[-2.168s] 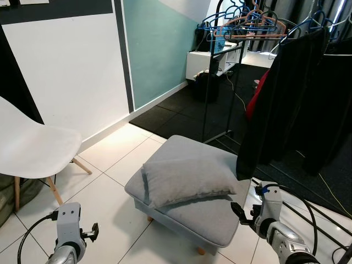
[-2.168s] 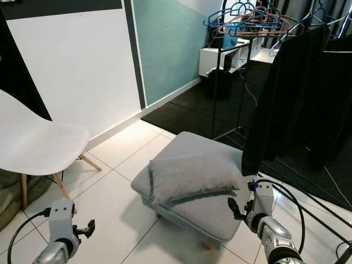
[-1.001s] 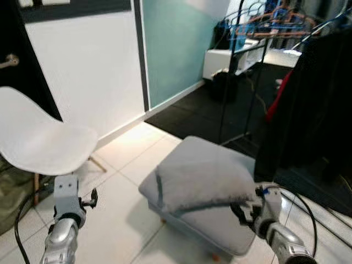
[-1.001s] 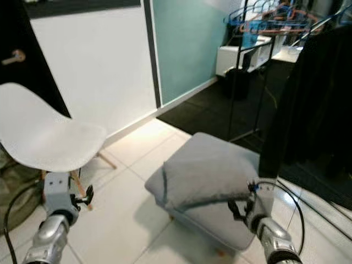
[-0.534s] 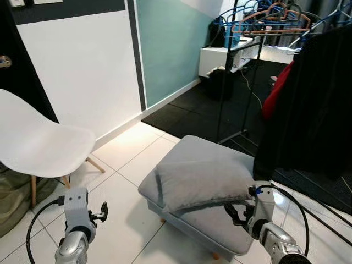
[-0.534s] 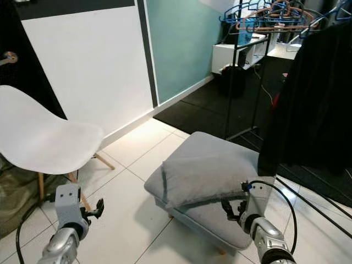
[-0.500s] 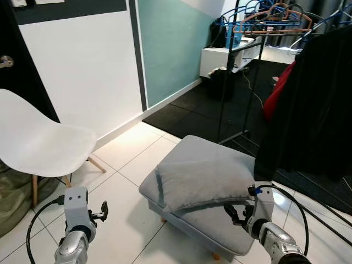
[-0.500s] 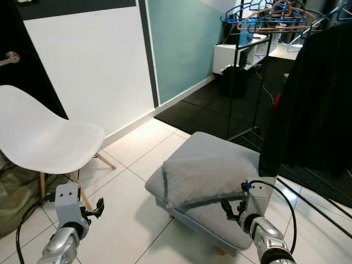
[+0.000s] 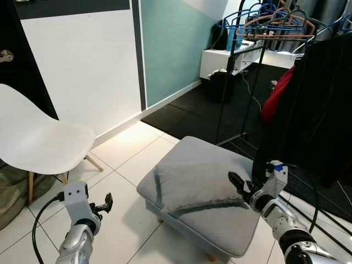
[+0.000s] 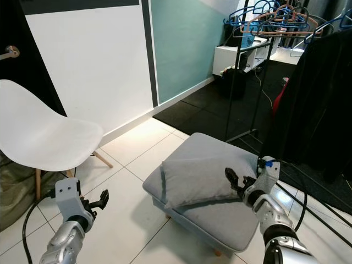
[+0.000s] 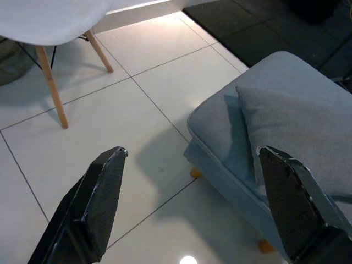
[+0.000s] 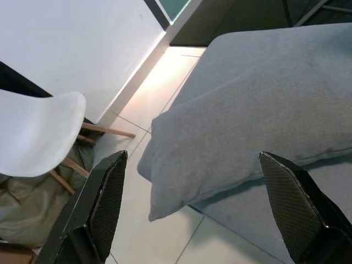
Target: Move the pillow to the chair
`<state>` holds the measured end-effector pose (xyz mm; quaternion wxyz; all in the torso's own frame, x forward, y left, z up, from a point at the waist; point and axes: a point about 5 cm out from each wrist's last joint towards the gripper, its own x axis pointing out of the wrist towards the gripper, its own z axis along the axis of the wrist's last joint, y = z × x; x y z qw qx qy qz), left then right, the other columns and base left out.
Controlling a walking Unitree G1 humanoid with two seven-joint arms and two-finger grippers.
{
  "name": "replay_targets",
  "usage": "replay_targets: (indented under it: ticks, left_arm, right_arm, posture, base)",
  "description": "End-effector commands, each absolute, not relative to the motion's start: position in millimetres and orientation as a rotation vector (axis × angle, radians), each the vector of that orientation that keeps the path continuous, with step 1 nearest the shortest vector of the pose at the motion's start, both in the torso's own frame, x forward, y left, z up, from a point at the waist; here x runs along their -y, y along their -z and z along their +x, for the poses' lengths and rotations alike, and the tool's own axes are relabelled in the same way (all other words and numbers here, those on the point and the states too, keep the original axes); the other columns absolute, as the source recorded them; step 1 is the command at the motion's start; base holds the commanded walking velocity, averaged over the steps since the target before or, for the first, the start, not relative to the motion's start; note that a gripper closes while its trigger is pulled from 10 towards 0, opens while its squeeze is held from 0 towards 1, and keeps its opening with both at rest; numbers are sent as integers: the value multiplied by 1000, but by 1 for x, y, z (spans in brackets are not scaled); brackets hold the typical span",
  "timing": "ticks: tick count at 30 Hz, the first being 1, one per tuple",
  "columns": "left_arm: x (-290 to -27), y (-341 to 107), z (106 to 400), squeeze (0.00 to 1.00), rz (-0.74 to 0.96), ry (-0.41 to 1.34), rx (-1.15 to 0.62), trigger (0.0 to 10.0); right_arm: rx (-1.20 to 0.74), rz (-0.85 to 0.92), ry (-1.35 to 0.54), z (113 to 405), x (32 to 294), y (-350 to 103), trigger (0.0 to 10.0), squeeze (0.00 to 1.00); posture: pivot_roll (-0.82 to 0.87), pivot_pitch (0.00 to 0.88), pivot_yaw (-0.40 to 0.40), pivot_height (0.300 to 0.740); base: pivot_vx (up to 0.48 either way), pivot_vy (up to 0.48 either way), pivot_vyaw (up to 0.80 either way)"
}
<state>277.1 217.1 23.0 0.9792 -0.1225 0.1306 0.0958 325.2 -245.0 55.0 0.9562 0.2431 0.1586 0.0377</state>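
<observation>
While the grey pillow [image 9: 195, 185] lies flat on the grey footstool [image 9: 220, 220], you have it resting toward the stool's left side, with one corner close to the stool's front rim. Your right gripper [image 9: 242, 186] hovers well above the pillow's right end, its jaws spread wide and holding nothing; no fingertip touches the fabric. From the right wrist, you look between the two black fingers [image 12: 96, 212] at a slant down onto the pillow, which spans the gap between them, with the stool's cushion beyond it and the white chair off to one side. Your left gripper [image 9: 107, 202] sits high over the white floor tiles [image 9: 126, 159], well apart from the stool, between it and the chair, with its jaws also wide open and empty. From the left wrist, you see tile between the fingers [image 11: 104, 187], the stool's corner with the pillow's end on it, and two of the chair's wooden legs [image 11: 52, 93]. You have the white chair [image 9: 38, 146] standing to the left of the stool, near the white wall [image 9: 82, 60], its seat bare and its wooden legs on the tiles. Behind the stool, you can see a black clothes rack [image 9: 242, 71] with coloured hangers [image 9: 275, 16] on top, and dark clothing [image 9: 313, 104] hanging at the right, close to the stool's far right corner.
</observation>
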Motion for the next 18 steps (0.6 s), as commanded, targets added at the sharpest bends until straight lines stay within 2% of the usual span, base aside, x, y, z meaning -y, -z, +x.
replay_targets:
  ticks: [1, 8, 16, 18]
  left_arm:
    - [-216, -23, 277, 0, -244, -192, -271, 10000]
    - [-220, -20, 275, 0, -236, -184, -276, 10000]
    - [-217, -17, 274, 0, -240, -157, -294, 10000]
    - [-220, -15, 274, 0, -251, -187, -295, 10000]
  right_arm:
    - [-356, 438, -67, 323, 246, -51, 10000, 0]
    - [-402, 375, -70, 318, 244, -43, 10000, 0]
    - [-407, 363, -96, 319, 240, -43, 10000, 0]
    - [-414, 322, -130, 321, 234, -44, 10000, 0]
  posture:
    - [-182, 13, -69, 740]
    - [-175, 10, -72, 740]
    - [-171, 9, -70, 740]
    - [-169, 10, -71, 740]
  base:
    - [0, 0, 0]
    - [0, 0, 0]
    - [0, -480, 0]
    - [0, 0, 0]
